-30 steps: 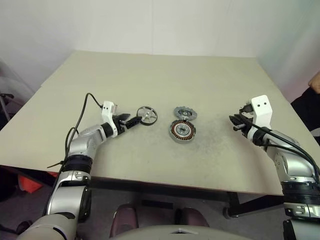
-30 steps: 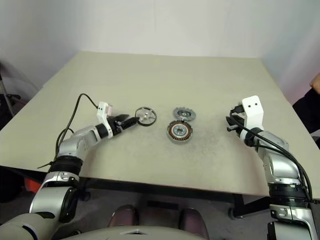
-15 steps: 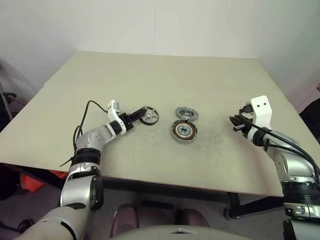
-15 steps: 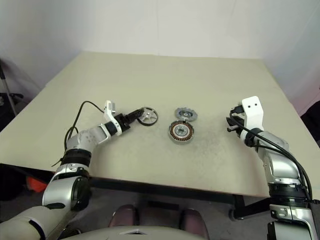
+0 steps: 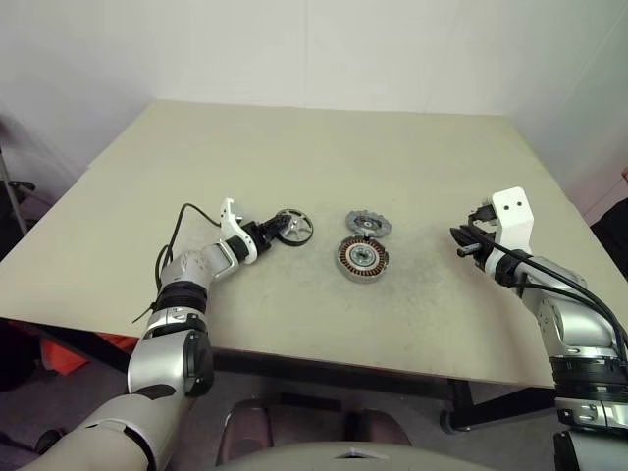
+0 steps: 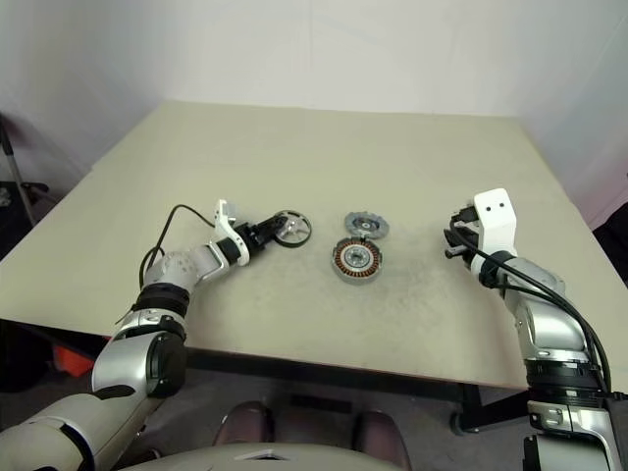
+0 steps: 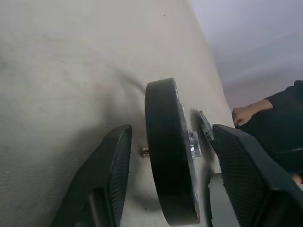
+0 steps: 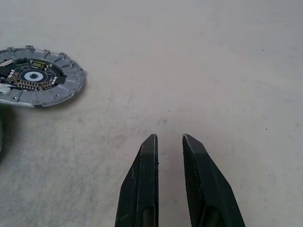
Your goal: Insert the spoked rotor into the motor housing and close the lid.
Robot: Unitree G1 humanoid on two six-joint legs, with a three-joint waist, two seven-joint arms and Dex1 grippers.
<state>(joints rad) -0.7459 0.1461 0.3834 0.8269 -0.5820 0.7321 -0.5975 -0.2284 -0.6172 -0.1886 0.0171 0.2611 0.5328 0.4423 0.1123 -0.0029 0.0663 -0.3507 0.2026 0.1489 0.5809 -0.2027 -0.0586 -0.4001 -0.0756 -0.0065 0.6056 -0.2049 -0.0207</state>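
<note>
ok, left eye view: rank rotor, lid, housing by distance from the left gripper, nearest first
1. spoked rotor, between the left gripper fingers.
2. lid and motor housing, both further toward the robot's right, too close to call; the lid lies on the far side of the housing.

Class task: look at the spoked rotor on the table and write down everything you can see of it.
The spoked rotor is a small wheel with a thick black rim and a shiny silver spoked face around a centre hub. It lies roughly flat on the beige table, left of the lid and the motor housing, apart from both. The left pincer has one finger on each side of the rim, with small gaps showing; no firm grip is visible.
</note>
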